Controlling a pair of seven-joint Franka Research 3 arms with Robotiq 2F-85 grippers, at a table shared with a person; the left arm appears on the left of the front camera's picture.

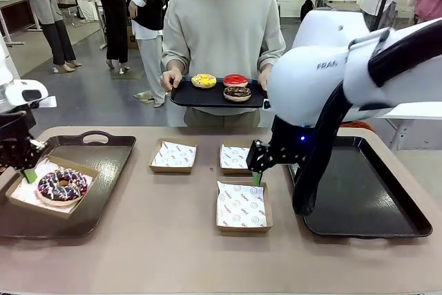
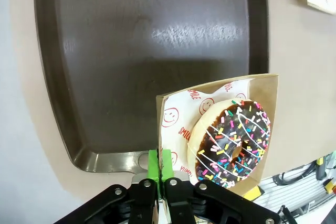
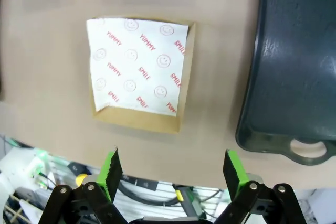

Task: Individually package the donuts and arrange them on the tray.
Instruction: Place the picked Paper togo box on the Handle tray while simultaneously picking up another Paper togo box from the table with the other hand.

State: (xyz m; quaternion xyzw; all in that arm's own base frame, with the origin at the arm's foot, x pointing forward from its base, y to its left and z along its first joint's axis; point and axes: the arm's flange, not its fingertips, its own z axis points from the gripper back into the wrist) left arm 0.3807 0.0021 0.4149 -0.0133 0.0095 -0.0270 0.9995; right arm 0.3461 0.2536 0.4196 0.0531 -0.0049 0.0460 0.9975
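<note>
The left gripper (image 2: 161, 176) is clamped on the rim of a cardboard box (image 2: 265, 83) carrying one chocolate donut (image 2: 231, 142), at the near right corner of the left tray (image 1: 110, 164). The right gripper (image 3: 172, 169) hangs spread wide above an empty box (image 3: 137, 72) mid-worktop. Step in hand, as judged: setting down a packaged donut. The next move calls for release. Three donuts (image 1: 237, 92) wait on the person's tray (image 1: 183, 96).

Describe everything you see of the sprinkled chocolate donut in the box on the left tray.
The donut is a whole ring: pale dough side, dark glossy frosting, thin white stripes, coloured sprinkles. It lies flat on smiley-printed paper in a shallow brown box at a corner of the dark tray. The left gripper, shut on the box's edge, does not touch it.
</note>
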